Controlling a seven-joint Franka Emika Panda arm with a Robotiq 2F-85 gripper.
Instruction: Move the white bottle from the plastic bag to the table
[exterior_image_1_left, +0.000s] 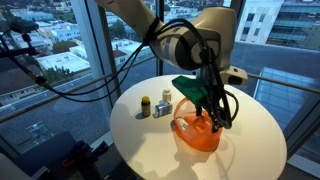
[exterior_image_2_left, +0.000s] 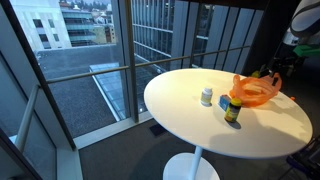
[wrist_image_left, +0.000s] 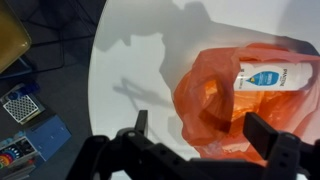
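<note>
An orange plastic bag lies on the round white table. Inside it lies a white bottle with a blue label, on its side at the bag's far right in the wrist view. My gripper is open and empty, its fingers spread over the bag's near edge. In both exterior views the gripper hangs just above the bag. The bottle is hidden by the bag in the second exterior view.
A small white jar and a dark bottle with a yellow cap stand on the table beside the bag. Glass walls and a railing surround the table. Boxes lie on the floor.
</note>
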